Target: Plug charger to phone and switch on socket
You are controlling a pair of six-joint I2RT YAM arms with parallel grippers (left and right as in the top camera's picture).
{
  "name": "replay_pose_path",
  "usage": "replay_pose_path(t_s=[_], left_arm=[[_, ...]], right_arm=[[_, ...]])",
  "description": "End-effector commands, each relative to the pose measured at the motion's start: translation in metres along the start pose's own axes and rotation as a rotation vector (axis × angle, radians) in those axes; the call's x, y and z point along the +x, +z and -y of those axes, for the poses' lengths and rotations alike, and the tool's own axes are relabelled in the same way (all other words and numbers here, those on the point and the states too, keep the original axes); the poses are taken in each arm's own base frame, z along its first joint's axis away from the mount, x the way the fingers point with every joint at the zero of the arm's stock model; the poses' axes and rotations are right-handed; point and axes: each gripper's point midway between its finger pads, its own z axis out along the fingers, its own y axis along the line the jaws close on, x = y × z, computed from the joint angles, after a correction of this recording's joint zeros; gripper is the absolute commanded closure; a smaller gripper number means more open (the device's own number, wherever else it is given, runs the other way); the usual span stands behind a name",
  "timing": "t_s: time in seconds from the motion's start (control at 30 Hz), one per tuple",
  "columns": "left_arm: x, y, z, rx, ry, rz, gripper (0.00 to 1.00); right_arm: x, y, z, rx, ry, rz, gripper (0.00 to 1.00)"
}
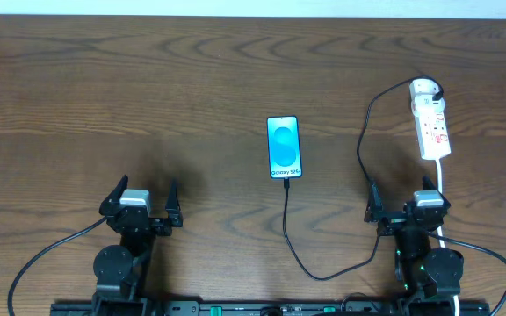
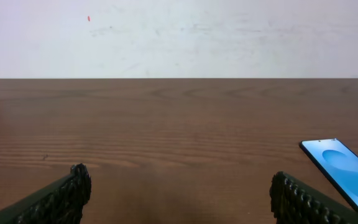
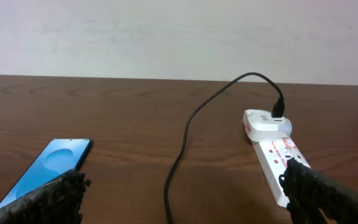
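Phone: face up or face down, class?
Face up: the phone lies flat on the table, its teal-blue screen showing in all three views.

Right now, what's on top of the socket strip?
A white adapter sits on the socket's far end, the charger cable entering it. The outlet beneath is covered.

Flat wooden tabletop (image 1: 148,88): dark brown, with wavy darker grain running across it.
Slim rectangular phone (image 1: 283,147): black frame; teal-blue screen with blue oval shapes and dark lettering.
Long thin charger cable (image 1: 285,215): black throughout.
Narrow plastic socket strip (image 1: 432,127): white with small red markings.
Thick lead of the strip (image 1: 442,180): white.
Plain wall (image 2: 179,37): off-white, with one tiny red speck (image 2: 89,18).
Left gripper (image 1: 143,204) and right gripper (image 1: 408,206): black with a grey block on top; jaws dark and ribbed.
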Motion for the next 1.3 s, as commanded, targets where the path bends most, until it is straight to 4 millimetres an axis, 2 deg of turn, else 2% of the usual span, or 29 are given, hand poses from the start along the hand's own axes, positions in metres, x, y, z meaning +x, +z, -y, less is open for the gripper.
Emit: replay_pose_path(t_s=[0.0,1.27], left_arm=[[0.0152,0.0009,-0.0017,-0.007,-0.013,-0.044,0.07],[0.0152,0.0009,-0.0017,-0.007,-0.013,-0.044,0.07]], right_arm=[[0.0012,-0.0001,-0.0004,0.001,-0.008,0.0,0.01],[0.0012,-0.0001,-0.0005,0.0,-0.008,0.0,0.01]])
